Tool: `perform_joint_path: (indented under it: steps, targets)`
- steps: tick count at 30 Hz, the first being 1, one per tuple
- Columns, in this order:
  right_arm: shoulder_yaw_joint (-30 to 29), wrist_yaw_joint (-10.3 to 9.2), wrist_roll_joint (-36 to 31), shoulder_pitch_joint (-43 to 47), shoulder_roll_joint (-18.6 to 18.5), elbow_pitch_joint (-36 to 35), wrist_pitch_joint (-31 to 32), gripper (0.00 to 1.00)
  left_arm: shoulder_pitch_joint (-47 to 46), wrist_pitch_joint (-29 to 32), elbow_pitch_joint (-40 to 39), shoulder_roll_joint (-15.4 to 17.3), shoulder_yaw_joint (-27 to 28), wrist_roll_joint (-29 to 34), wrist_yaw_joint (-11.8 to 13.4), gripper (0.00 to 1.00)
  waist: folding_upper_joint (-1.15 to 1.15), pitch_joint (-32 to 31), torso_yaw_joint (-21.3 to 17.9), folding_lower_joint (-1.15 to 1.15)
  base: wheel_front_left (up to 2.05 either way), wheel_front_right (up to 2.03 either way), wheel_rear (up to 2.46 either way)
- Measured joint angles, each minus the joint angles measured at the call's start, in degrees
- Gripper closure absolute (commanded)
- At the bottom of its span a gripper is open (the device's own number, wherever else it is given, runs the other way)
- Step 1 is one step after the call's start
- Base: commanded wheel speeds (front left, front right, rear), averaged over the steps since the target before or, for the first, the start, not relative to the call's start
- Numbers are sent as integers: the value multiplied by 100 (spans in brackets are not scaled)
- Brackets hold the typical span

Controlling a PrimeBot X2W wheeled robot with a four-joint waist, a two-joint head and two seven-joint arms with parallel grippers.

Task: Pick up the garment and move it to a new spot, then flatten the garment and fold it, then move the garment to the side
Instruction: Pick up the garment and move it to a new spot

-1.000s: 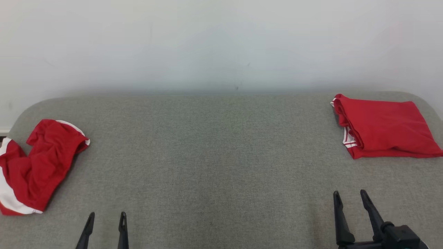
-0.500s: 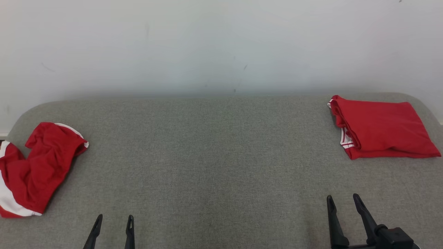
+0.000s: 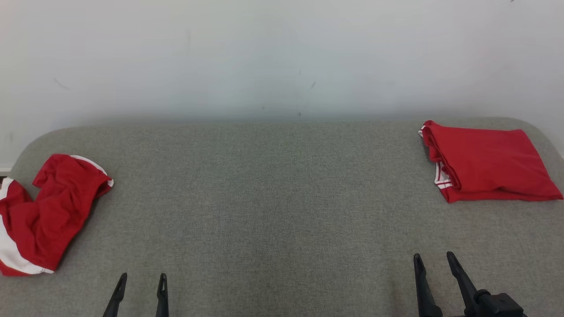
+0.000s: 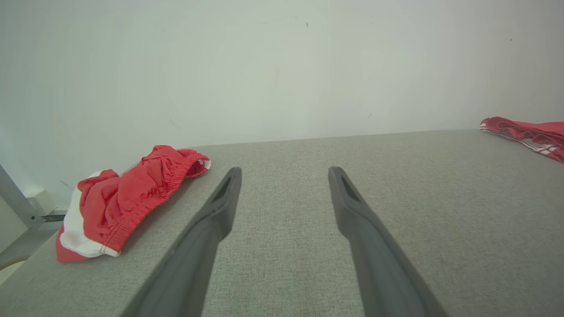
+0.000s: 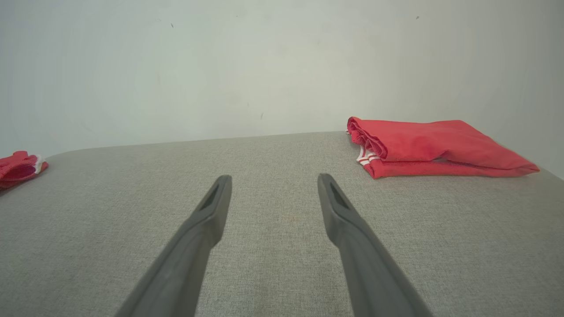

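A crumpled red garment (image 3: 44, 211) with white trim lies at the left end of the grey padded table (image 3: 273, 198); the left wrist view has it (image 4: 128, 202) ahead and to the left of that gripper's fingers. A folded red garment (image 3: 484, 163) with white stripes rests at the far right, ahead and right of the fingers in the right wrist view (image 5: 432, 147). My left gripper (image 3: 141, 278) stands open near the front edge, right of the crumpled garment, holding nothing. My right gripper (image 3: 434, 257) is open and empty too, in front of the folded garment.
A pale wall (image 3: 282, 57) rises right behind the table's rounded far edge. A metal frame piece (image 4: 17, 207) shows past the table's left end. Bare grey cloth stretches between the two garments.
Both grippers stay open. The right gripper has drawn back toward the front edge and a little left. The left gripper has shifted slightly right. Neither garment has moved.
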Motion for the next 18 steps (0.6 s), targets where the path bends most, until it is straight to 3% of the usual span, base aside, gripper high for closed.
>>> perform_joint_path:
  steps: [18]
  targets:
    - [-36,0,5,2,0,19,0,0,3,0,15,-3,23,-7,15,0,0,16,142,0,0,0,0]
